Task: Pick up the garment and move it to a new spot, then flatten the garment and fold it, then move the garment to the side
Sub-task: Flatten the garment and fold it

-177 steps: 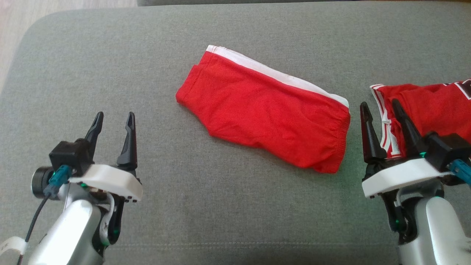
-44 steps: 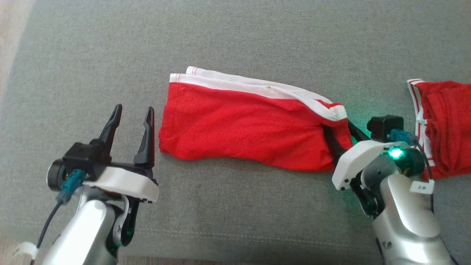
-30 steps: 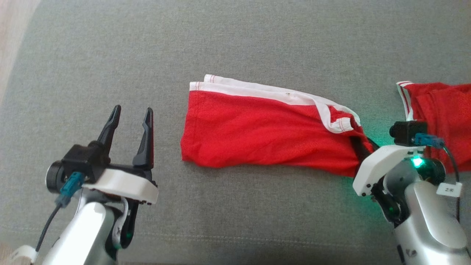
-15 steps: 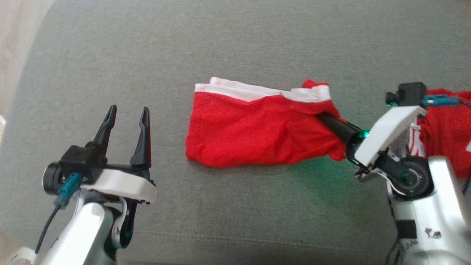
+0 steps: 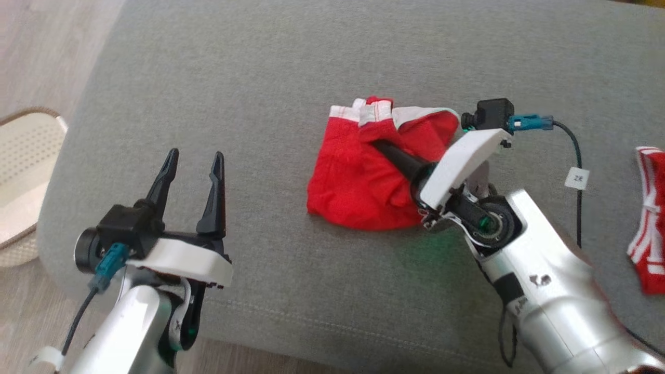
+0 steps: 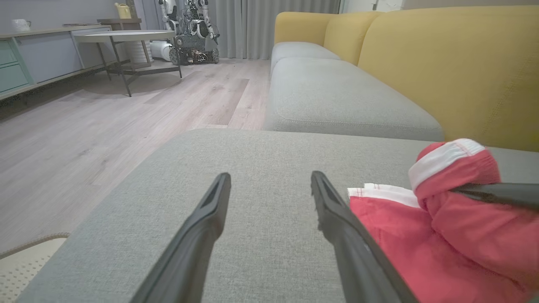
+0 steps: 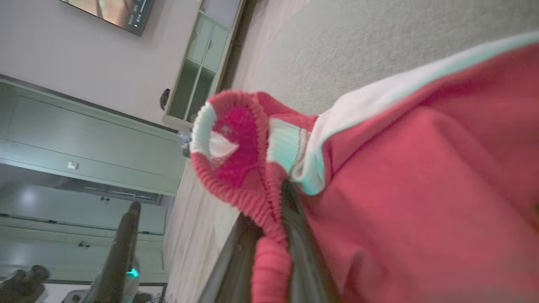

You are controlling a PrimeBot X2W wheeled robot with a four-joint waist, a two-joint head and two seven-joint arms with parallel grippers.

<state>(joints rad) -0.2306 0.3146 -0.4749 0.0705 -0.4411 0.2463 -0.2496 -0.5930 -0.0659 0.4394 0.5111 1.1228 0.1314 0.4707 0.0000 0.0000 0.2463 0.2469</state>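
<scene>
Vs half a second ago: the red shorts with white trim [image 5: 358, 182] no longer lie stretched out. The waistband end is carried over onto the leg end, so the cloth is bunched into a short heap. The right gripper [image 5: 384, 150] has swung left with it, fingers pressed together and pinching the waistband, tips buried in fabric. In the right wrist view the ribbed band drapes over the fingers [image 7: 294, 219]. The left gripper [image 5: 193, 158] is unchanged, spread wide, holding nothing, hovering over the grey fabric cushion [image 5: 260, 78]. The camera has shifted too, and a cream woven basket [image 5: 26, 171] is now in frame.

Shorts sit mid-cushion, just right of centre.

Edges and room: the cushion's rounded left corner is near the basket on the pale wood floor [image 5: 47, 47]. The front edge runs just under the left arm. There is bare cushion between the left gripper and the shorts, and more behind them. A second red garment with white stripes [image 5: 647, 228] lies at the right edge, well apart. The yellow sofa back [image 6: 442, 63] stands behind.
</scene>
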